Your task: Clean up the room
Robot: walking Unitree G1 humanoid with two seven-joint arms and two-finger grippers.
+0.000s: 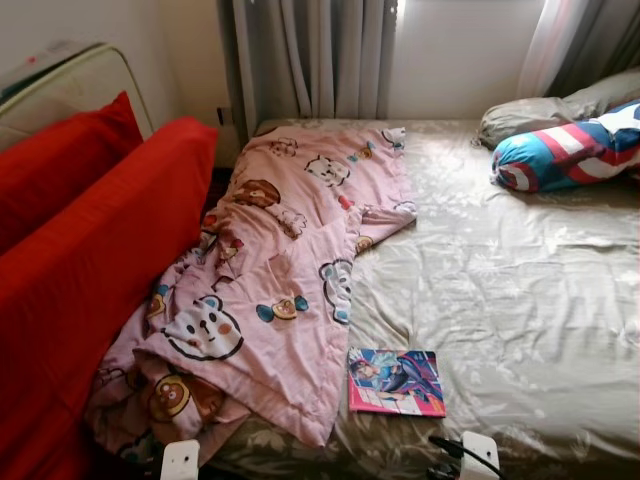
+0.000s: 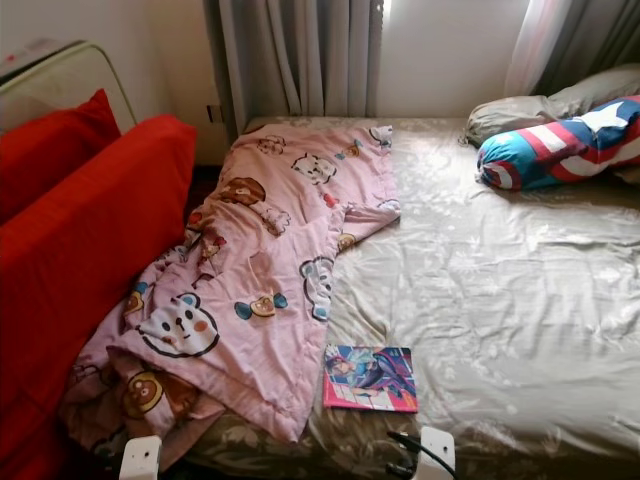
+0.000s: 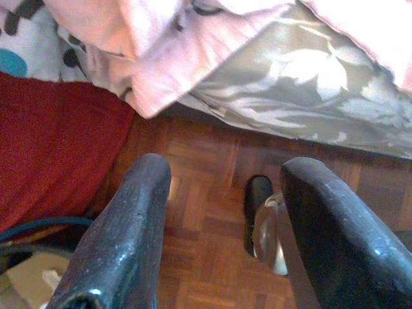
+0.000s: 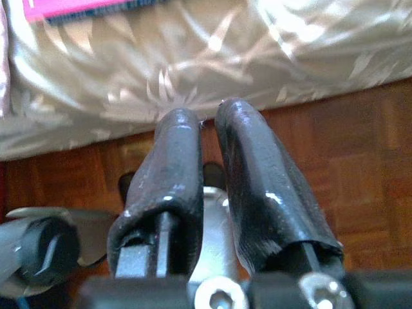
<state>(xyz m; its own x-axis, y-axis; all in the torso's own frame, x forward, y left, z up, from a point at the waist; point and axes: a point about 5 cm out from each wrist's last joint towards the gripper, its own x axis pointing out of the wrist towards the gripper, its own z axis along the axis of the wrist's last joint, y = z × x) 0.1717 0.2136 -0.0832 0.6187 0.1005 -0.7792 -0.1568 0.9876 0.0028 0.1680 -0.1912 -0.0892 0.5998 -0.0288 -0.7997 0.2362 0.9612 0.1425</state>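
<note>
Left end effector point(image 3: 219, 238): fingers spread wide apart, nothing between them; it hangs low over the wooden parquet floor point(image 3: 206, 193), just off the bed's foot edge. Beyond its fingertips a corner of the pink cartoon blanket point(image 1: 270, 270) droops over the edge of the olive floral sheet point(image 1: 500, 290), and a red cushion point(image 1: 90, 260) lies to one side.

Right end effector point(image 4: 203, 129): fingers pressed nearly together, a thin gap only, holding nothing. It also hangs over the floor, pointing at the side of the bed, with a strip of the book's pink edge at the frame border.

Head views: the blanket is crumpled and lies lengthwise down the robot's left part of the bed, printed with bears and other cartoon animals, its near end bunched and spilling over the foot edge against the red cushion. A thin illustrated book point(image 1: 396, 381), pink-bordered cover, lies flat on the sheet near the foot edge, just beside the blanket's hem, closer to the right arm's side. At the far right, a bolster point(image 1: 565, 150) in blue, red and white stripes with a star rests before a grey pillow point(image 1: 550, 110). Grey curtains point(image 1: 310, 60) hang behind.

Both wrist housings are cut off by the bottom edge. The cover art is too small to read.
</note>
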